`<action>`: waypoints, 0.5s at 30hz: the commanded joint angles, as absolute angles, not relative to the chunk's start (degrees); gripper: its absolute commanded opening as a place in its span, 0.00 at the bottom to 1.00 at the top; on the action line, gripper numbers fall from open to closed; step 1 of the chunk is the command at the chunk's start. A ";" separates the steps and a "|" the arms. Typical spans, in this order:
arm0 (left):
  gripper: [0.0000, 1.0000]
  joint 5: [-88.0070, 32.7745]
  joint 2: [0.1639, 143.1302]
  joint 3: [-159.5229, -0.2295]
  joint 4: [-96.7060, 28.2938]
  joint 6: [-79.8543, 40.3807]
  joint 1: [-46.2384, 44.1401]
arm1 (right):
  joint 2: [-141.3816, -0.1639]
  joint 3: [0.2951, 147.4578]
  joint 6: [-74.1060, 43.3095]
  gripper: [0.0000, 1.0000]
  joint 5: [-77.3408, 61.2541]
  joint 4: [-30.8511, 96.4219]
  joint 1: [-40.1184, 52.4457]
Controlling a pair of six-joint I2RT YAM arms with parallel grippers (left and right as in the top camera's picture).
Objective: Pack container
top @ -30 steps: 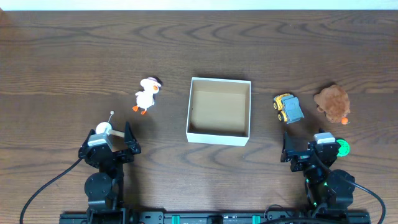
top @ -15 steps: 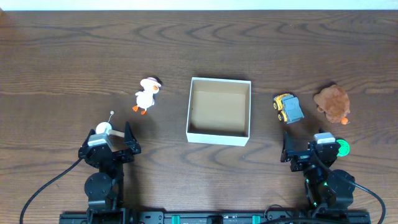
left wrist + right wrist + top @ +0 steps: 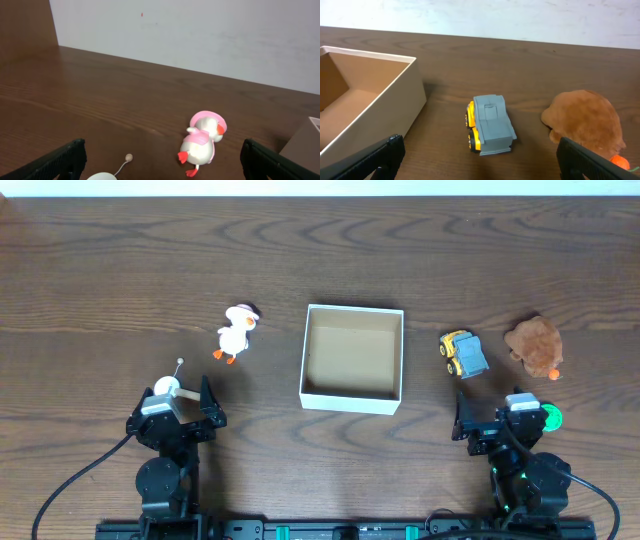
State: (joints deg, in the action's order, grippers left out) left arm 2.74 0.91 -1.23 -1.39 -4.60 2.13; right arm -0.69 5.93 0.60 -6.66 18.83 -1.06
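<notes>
At table's point(image 3: 320, 260) near edge, left claw point(image 3: 175, 398) spread (arm folded); right claw point(image 3: 498, 416) spread too.

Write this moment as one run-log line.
container empty | duck left of it | truck, brown plush right | left gripper open | right gripper open | nothing held

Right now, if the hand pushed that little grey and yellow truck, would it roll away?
Probably: the truck sits on wheels, so a push along its length may send it rolling; pushed sideways, it would more likely skid. It looks like hard plastic, so it is likely stiff and light.
</notes>
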 commanded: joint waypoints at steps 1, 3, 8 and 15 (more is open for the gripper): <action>0.98 3.16 0.99 -0.25 -3.01 -4.25 1.89 | -0.34 5.78 0.03 0.99 -6.85 18.94 -0.73; 0.98 3.16 0.99 -0.25 -1.28 -6.02 1.89 | -0.34 5.78 -1.06 0.99 -6.92 18.65 -0.73; 0.98 1.98 1.34 -1.13 0.03 -9.15 1.89 | -0.62 5.78 -3.57 0.99 -6.09 18.90 -0.73; 0.98 1.89 9.08 -5.34 0.05 -9.32 1.89 | -5.37 8.27 -7.05 0.99 -3.20 18.81 -0.73</action>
